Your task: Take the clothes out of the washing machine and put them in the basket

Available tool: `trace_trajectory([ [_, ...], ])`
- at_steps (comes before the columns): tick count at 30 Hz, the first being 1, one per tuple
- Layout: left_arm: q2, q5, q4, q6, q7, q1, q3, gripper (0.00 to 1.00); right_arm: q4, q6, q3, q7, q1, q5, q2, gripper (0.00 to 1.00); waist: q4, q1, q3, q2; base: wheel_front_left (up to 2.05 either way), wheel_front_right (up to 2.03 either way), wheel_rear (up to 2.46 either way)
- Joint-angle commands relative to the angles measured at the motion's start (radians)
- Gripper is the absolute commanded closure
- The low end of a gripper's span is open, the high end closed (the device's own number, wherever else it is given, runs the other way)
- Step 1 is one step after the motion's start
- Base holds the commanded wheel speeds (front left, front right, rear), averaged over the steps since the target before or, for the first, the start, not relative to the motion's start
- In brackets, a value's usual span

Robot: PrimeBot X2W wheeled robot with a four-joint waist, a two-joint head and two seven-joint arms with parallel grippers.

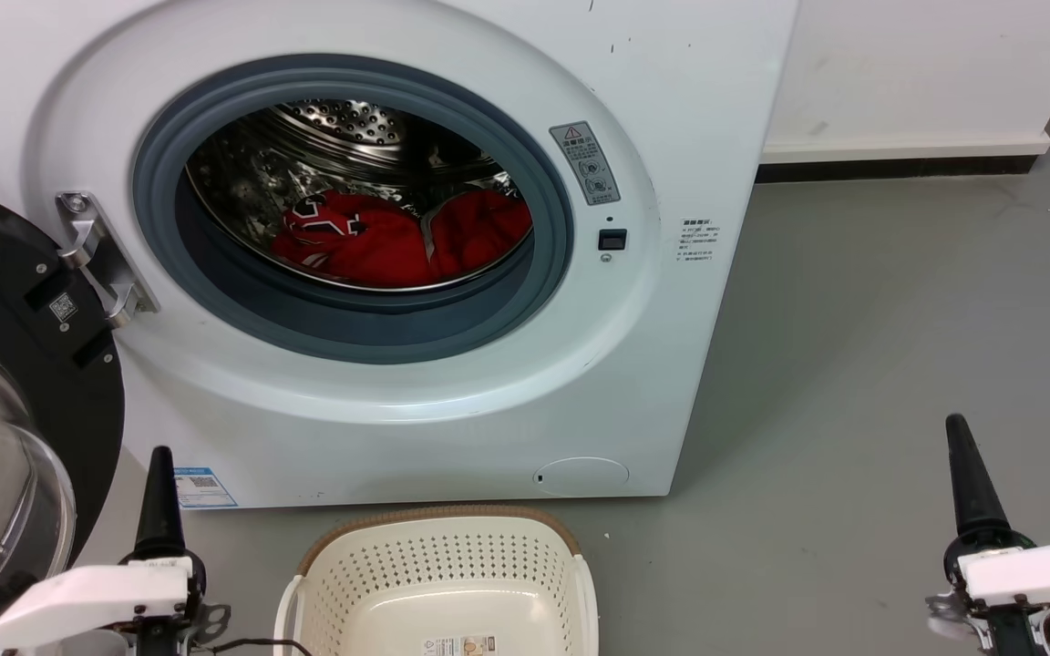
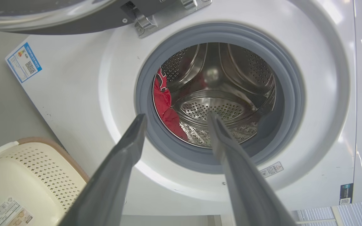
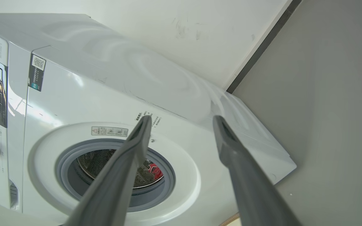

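The white washing machine (image 1: 452, 428) stands with its porthole uncovered. Red clothes (image 1: 397, 241) lie heaped low in the steel drum, one showing black-and-white markings. The cream basket (image 1: 443, 556) sits on the floor just in front of the machine, between my arms, with a label sticker on its floor. My left gripper (image 1: 160, 456) hangs at the lower left and my right gripper (image 1: 955, 424) at the lower right, both well short of the porthole. In the left wrist view the left gripper (image 2: 176, 121) is open towards the clothes (image 2: 163, 103). The right gripper (image 3: 182, 121) is open too.
The black-rimmed glass door (image 1: 33, 364) is swung out to the left, close beside my left arm. Grey floor (image 1: 853, 364) stretches to the right of the machine, up to a white wall with dark skirting (image 1: 899, 169).
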Motion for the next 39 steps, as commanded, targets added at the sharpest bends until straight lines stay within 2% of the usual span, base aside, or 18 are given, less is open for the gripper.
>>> trace_trajectory([
  [1,0.002,0.030,-0.035,0.007,-0.007,-0.016,0.003,0.00,-0.034,0.000,-0.004,-0.009,-0.029,-0.057,-0.003,0.00,0.000,0.0000,0.001,0.0000,0.00,0.00,0.00],
  [6,0.002,0.159,-0.125,0.049,-0.025,0.000,-0.027,0.00,-0.114,0.000,0.026,-0.027,-0.028,-0.246,-0.003,0.00,-0.002,0.0000,0.004,0.0000,0.00,0.00,0.00],
  [13,0.003,0.304,-0.210,0.072,-0.050,0.021,-0.089,0.00,-0.195,0.000,0.081,-0.051,-0.021,-0.448,-0.004,0.00,-0.005,0.0000,0.008,0.0000,0.00,0.00,0.00],
  [18,0.003,0.419,-0.252,0.077,-0.066,0.032,-0.127,0.00,-0.212,0.000,0.110,-0.067,-0.012,-0.550,-0.004,0.00,-0.009,0.0000,0.009,0.0000,0.00,0.00,0.00],
  [25,0.003,0.587,-0.306,0.112,-0.087,0.038,-0.196,0.00,-0.229,0.000,0.131,-0.089,-0.008,-0.662,-0.004,0.00,-0.015,0.0000,0.011,0.0000,0.00,0.00,0.00],
  [28,0.021,0.644,-0.322,0.132,-0.096,0.041,-0.229,0.00,-0.227,0.000,0.129,-0.097,-0.002,-0.700,-0.004,0.00,-0.017,0.0000,0.012,0.0000,0.00,0.00,0.00],
  [31,0.048,0.700,-0.325,0.169,-0.104,0.048,-0.271,0.00,-0.199,0.000,0.120,-0.106,0.013,-0.715,-0.004,0.00,-0.018,0.0000,0.011,0.0000,0.00,0.00,0.00],
  [39,0.137,0.808,-0.293,0.302,-0.126,0.049,-0.415,0.00,-0.164,0.000,0.122,-0.127,0.015,-0.802,-0.004,0.00,-0.020,0.0000,0.010,0.0000,0.00,0.00,0.00],
])
